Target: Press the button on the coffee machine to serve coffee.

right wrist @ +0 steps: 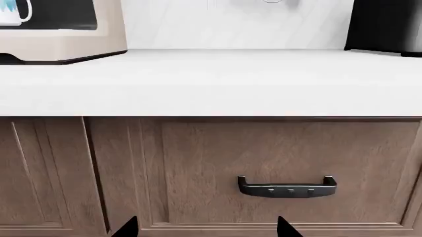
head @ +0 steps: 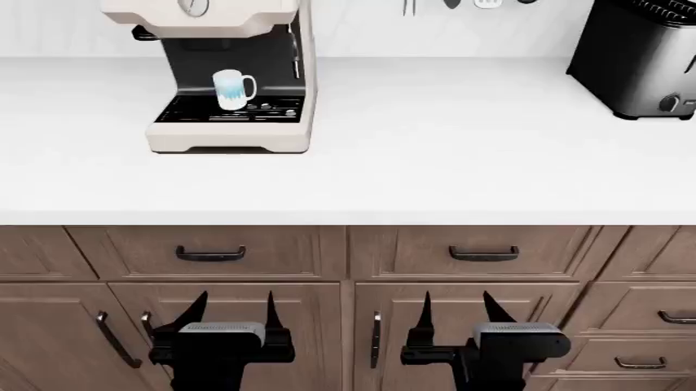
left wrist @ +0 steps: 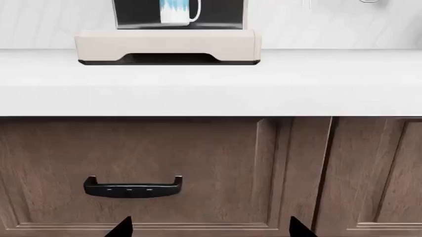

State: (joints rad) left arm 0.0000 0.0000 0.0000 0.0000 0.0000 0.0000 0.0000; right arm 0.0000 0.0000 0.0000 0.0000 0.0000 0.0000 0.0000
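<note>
— Where's the coffee machine (head: pixel 231 77)?

— At the back of the white countertop (head: pixel 435 155), toward the robot's left side. Cream body, black slatted drip tray (head: pixel 228 110), and a round gauge (head: pixel 194 6) at the top edge of the head view. I can't make out the buttons from here.

— Anything on it?

— 1 white mug with a blue pattern (head: pixel 231 89) stands upright on the drip tray, handle pointing away from the machine's left wall. The left wrist camera catches the same mug (left wrist: pixel 178 12) above the machine's cream base (left wrist: pixel 166 45).

— And beside the machine?

— Well apart from it, along the same countertop on the robot's right, sits a black boxy appliance (head: pixel 640 57). A few utensils (head: pixel 451 4) hang on the wall between the 2, mostly cut off.

— The arms?

— Both low, below the countertop edge and in front of the wooden cabinet doors (head: pixel 228 326). The left gripper (head: pixel 231 314) is roughly under the machine, fingers spread and pointing up, nothing between them. The right gripper (head: pixel 455 312) is further from the machine, also parted and holding nothing.

— Touching anything?

— No. Each sits below a drawer handle: the left drawer handle (head: pixel 210 255) nearer the machine, the right drawer handle (head: pixel 483 254) further off. The wrist views show only the dark fingertips (left wrist: pixel 122 228) at the frame edge.
</note>
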